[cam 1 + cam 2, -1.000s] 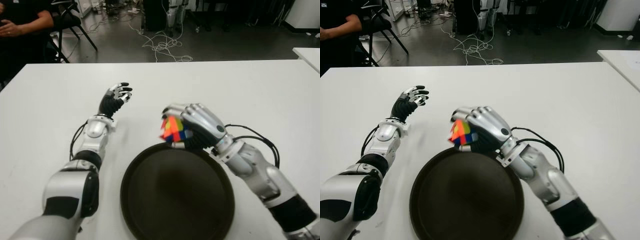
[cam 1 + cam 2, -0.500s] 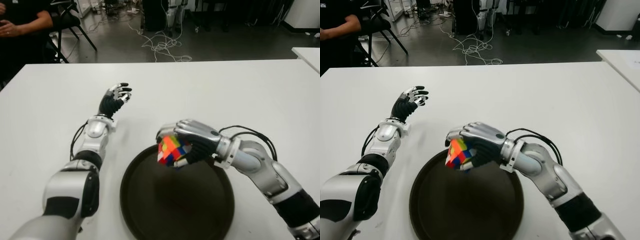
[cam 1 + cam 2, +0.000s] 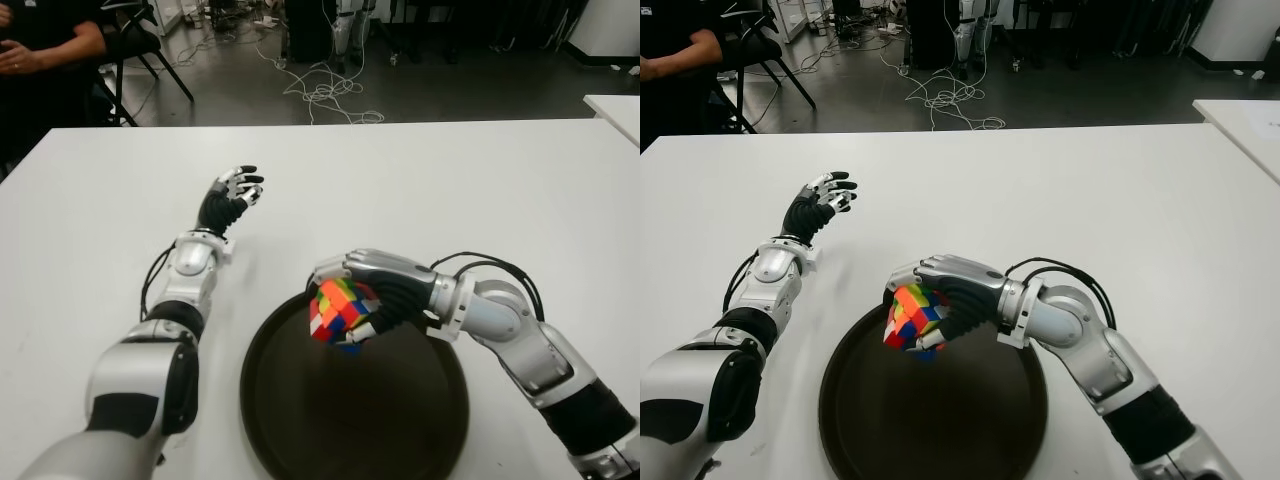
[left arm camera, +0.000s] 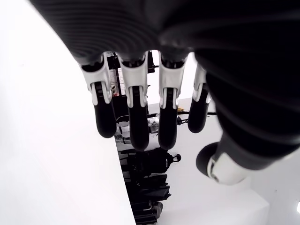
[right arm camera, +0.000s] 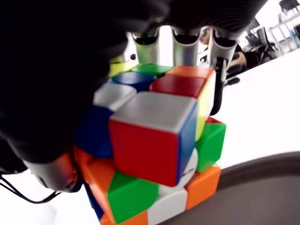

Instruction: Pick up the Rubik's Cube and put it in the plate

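We find the left hand idle toward the left side of the table, well clear of the plate, its fingers loosely extended and holding nothing. Next comes the dark round plate at the near edge of the table. The Rubik's Cube hangs over the plate's far rim, enclosed from above by the right hand, whose fingers are wrapped around it. We cannot tell whether the cube touches the plate. We judge the step in hand to be placement: the carry looks nearly complete. The next move calls for lowering the cube onto the plate's floor, then releasing the fingers and withdrawing upward without knocking it.
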